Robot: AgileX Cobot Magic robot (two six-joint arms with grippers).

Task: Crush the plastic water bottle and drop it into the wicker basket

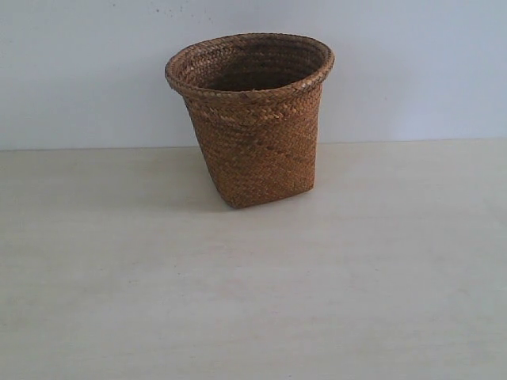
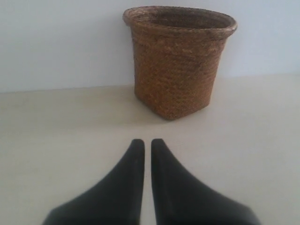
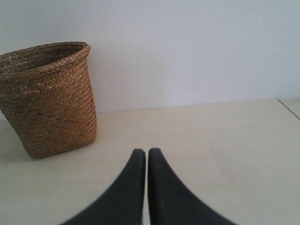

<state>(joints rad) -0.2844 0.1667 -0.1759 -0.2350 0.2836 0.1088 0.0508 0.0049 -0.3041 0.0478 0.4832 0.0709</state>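
Observation:
The brown wicker basket [image 1: 253, 119] stands upright at the back of the pale table, close to the wall; it also shows in the left wrist view [image 2: 178, 61] and the right wrist view [image 3: 47, 98]. The plastic water bottle is not visible in any view. My left gripper [image 2: 147, 142] is shut with nothing between its black fingers, well above the table and well short of the basket. My right gripper [image 3: 146, 152] is likewise shut and holds nothing, off to the basket's right side. Neither gripper appears in the exterior view.
A pale wooden table [image 1: 253, 301] runs up to a white wall [image 1: 79, 71] right behind the basket. A table seam or edge [image 3: 288, 107] shows at the far right in the right wrist view.

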